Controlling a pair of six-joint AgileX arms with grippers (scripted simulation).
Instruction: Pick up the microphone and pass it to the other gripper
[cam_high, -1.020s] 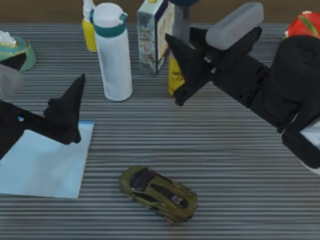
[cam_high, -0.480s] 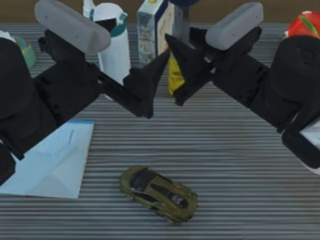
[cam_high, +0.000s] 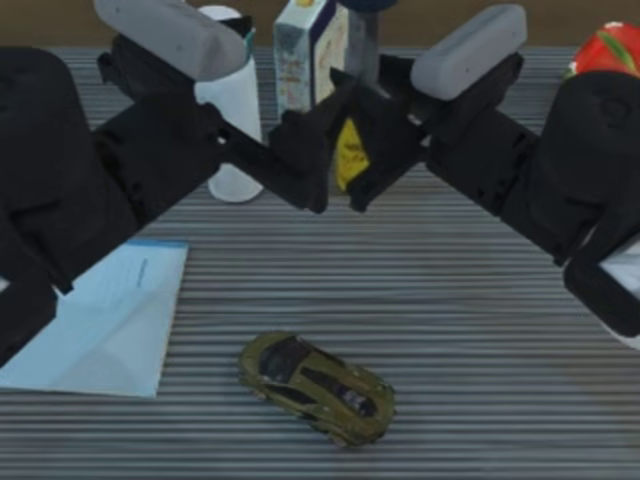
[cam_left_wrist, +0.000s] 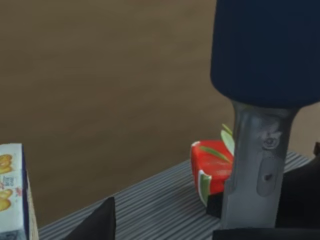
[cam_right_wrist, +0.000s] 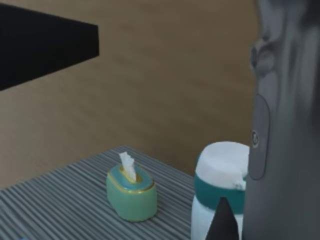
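The microphone (cam_high: 360, 45) stands upright at the back centre of the top view, grey handle below a dark navy head at the picture's edge. My right gripper (cam_high: 385, 95) reaches in from the right and is shut on the handle (cam_right_wrist: 285, 125), one dark fingertip (cam_right_wrist: 223, 220) right beside it. My left gripper (cam_high: 285, 110) comes from the left and is open, its black finger nearly meeting the right gripper's. In the left wrist view the microphone (cam_left_wrist: 257, 160) rises just beside one finger of the left gripper (cam_left_wrist: 180, 230); the other finger stands well apart.
A yellow pump bottle (cam_high: 350, 155) shows between the two grippers. Behind them stand a white bottle with a teal cap (cam_high: 232, 110) and a carton (cam_high: 305, 40). An olive toy car (cam_high: 318, 388), a pale blue sheet (cam_high: 100, 320), a red item (cam_high: 610, 45) and a green tissue box (cam_right_wrist: 131, 192) lie around.
My left arm has swung in from the left side and risen, bringing its open fingers up to the microphone. The right arm and the microphone have stayed still.
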